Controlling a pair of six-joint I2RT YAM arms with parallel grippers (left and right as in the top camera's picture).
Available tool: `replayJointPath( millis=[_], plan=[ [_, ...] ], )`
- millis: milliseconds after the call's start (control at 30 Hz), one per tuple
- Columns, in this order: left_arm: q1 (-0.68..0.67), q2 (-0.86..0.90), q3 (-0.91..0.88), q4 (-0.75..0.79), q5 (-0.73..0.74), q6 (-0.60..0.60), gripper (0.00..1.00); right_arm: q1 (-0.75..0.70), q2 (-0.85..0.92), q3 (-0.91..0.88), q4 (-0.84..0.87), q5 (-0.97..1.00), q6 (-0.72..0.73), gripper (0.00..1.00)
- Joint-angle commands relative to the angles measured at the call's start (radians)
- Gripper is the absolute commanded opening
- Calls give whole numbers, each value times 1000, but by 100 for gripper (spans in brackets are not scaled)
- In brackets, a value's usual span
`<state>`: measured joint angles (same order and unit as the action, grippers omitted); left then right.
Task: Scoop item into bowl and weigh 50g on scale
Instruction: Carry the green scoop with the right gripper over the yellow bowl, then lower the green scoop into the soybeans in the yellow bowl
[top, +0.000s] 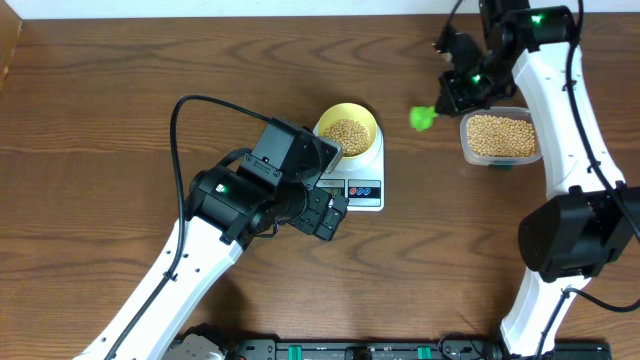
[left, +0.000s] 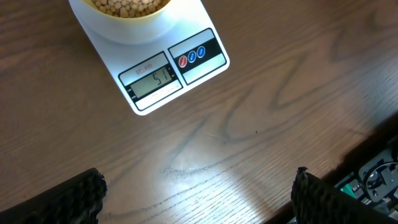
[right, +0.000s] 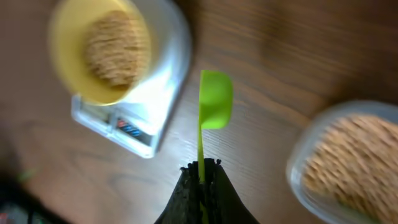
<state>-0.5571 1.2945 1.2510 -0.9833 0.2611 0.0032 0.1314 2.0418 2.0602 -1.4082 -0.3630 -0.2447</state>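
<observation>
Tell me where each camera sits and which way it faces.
Overhead: above the table, looking down at scale, bowl, tub; left arm, right arm show.
Left wrist: on left arm, facing down at the scale's display; open left end effector frames bottom.
Right wrist: blurred, looks along green scoop held by right end effector.
Shared: all three show scale and bowl.

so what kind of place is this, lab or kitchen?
Probably a robotics lab bench, not a kitchen: brown wooden table, white left arm and white right arm at it, white flat rectangular digital scale.
</observation>
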Motion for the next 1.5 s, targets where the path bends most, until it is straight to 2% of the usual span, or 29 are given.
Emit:
replayJointPath(
  millis=[0,600,1033,1467],
  plan=[
    [4,-2,-2,1,8,-1,98,48,-38,21,7,-179,-154,1],
    [4,-2,-2,1,8,-1,98,159,-37,21,77,-142,-249,1],
    [4,-2,-2,1,8,-1,98,215,-27,10,156,-27,-251,1],
    [4,-2,-2,1,8,-1,98,269,-27,-95,218,32,-239,1]
  ],
)
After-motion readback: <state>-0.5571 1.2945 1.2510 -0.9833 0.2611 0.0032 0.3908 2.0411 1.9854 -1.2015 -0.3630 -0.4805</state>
